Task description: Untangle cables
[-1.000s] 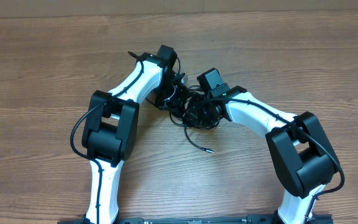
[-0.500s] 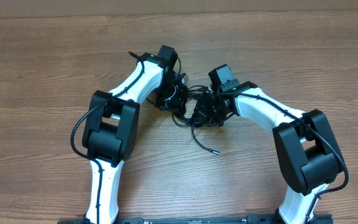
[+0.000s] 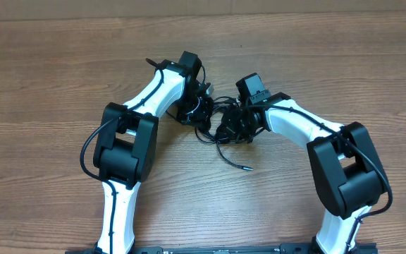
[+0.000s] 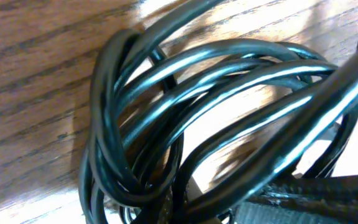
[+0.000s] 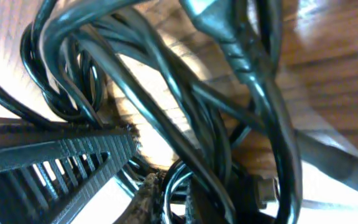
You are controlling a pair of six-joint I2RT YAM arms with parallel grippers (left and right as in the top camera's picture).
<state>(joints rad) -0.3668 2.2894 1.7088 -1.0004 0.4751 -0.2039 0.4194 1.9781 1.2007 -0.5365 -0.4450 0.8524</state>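
Observation:
The cables (image 3: 217,138) are a knot of thin black cords on the wooden table, between my two grippers. One loose end with a small plug (image 3: 248,168) trails toward the front. My left gripper (image 3: 199,113) sits at the knot's left side; in its wrist view glossy loops of the cables (image 4: 185,93) fill the frame and bunch together at the shut left gripper (image 4: 179,213). My right gripper (image 3: 228,127) is buried in the knot's right side. Its ribbed finger (image 5: 61,163) lies against the strands, and a moulded plug (image 5: 219,28) shows above. Strands hide the right gripper (image 5: 185,199).
The wooden table (image 3: 48,77) stretches out on all sides of the knot. Both white arms with black joints (image 3: 122,144) (image 3: 344,173) reach in from the front edge. A pale wall runs along the table's far edge.
My right arm has swung a little to the right and back, dragging its side of the knot and the loose plug end rightward. The left arm has stayed put.

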